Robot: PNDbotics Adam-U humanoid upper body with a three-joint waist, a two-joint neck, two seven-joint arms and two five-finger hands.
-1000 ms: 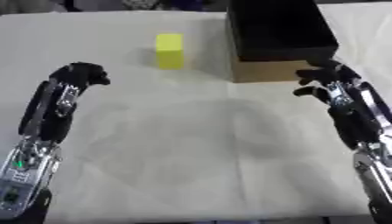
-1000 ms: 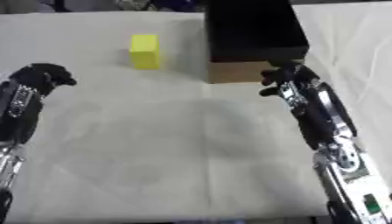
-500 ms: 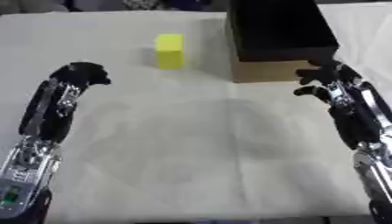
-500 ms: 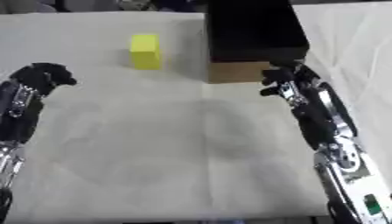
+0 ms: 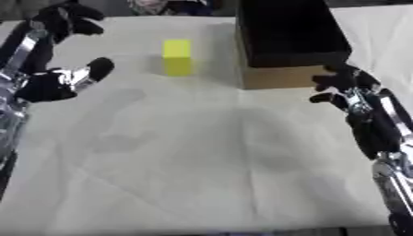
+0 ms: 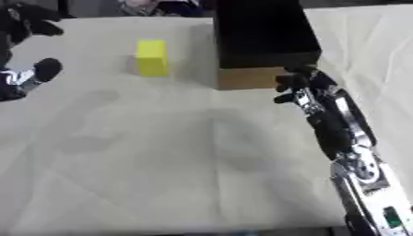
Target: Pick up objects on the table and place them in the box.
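Only left eye view: whole left hand [image 5: 66, 19], curled fingers empty; right hand [image 6: 300, 85] likewise beside box [image 6: 262, 32].

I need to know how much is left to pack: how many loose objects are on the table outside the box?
1: a yellow rectangular block stands on the cloth-covered table, left of the black-lined cardboard box. The box interior looks dark, so contents may be hidden.

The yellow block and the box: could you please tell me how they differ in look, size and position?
The yellow block is bright yellow and solid, while the box is black inside with tan cardboard sides and open on top. The yellow block is far smaller than the box. The block stands free in the middle-left of the table; the box sits to its right, with the right hand near its front corner. Both rest on the table, untouched.
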